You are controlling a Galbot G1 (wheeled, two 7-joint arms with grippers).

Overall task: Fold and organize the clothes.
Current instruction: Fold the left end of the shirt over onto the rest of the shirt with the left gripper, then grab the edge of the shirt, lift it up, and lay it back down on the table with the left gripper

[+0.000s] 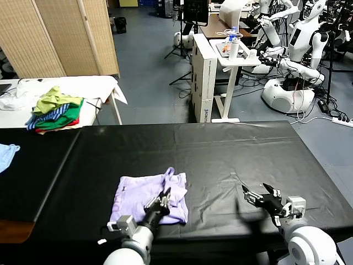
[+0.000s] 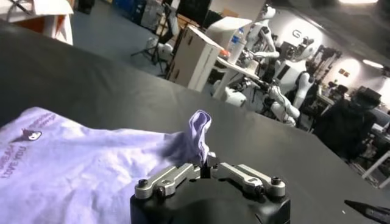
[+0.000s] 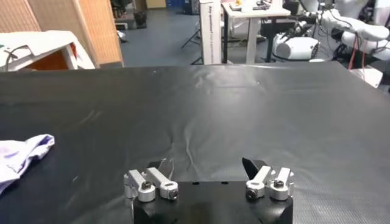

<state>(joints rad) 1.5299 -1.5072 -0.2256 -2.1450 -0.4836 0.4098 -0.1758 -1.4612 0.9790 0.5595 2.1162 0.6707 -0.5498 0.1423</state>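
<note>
Nearest the robot, the left hand (image 1: 164, 200) sits low over the near edge of the shirt (image 1: 140, 194), its fingers easing open on a fold of the thin cloth; in the left wrist view that fold stands up in a small peak just ahead of the fingers, which suggests a pinch just made to lift or drag this edge over. The shirt lies crumpled and partly doubled on the black tabletop (image 1: 231, 149), left of centre and close to the near edge, with a bit of purple print (image 2: 27, 135) showing on one part. By my reading the folding is underway but far from tidy. The right hand (image 1: 260, 196) hovers just above bare tabletop, well apart from the shirt, fingers spread and holding nothing, probably waiting for its turn at the other side. Farther off on the left, a blue cloth (image 1: 6, 153) lies at the tabletop's edge, and beyond it a colourful pile (image 1: 55, 110) rests on a white table, neither involved.
</note>
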